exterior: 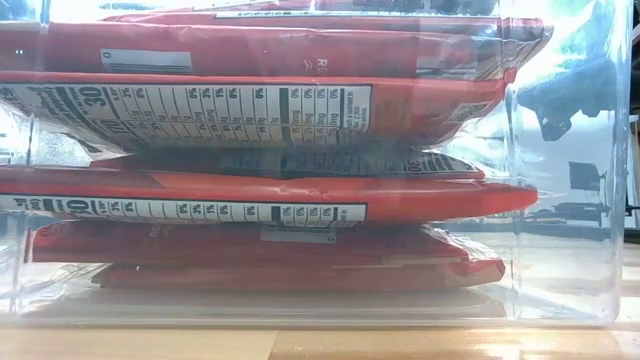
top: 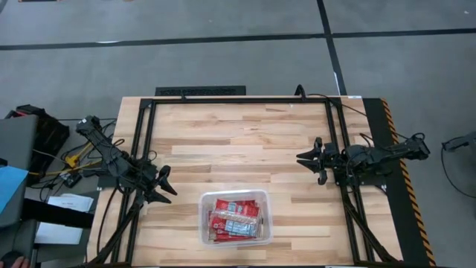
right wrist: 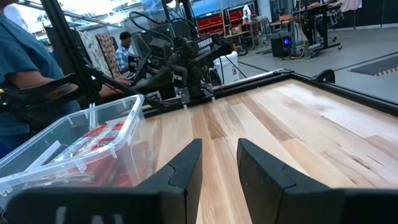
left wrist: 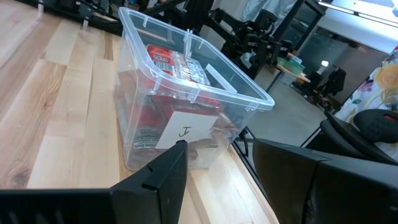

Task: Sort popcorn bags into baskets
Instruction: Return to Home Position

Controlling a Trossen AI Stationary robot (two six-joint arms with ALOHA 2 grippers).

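The clear plastic bin (top: pixel 266 223) stands near the table's near edge, between the two arms. Several red popcorn bags (top: pixel 234 217) lie stacked flat inside it; the low view shows the stack (exterior: pixel 250 190) through the bin's wall (exterior: pixel 570 200), bags lying one on another. The left wrist view shows the bin (left wrist: pixel 140 109) with a white label (left wrist: pixel 185 130) on its end wall. My left gripper (top: pixel 168 182) hovers open at the table's left, just left of the bin. My right gripper (top: pixel 311 161) hovers open at the table's right, apart from the bin (right wrist: pixel 134 146).
The black frame rails (top: pixel 145 149) run along the table's left, far and right sides. Bare wooden tabletop (top: pixel 245 141) lies beyond the bin toward the far edge. People (right wrist: pixel 25 68) and equipment show in the room past the table's left side.
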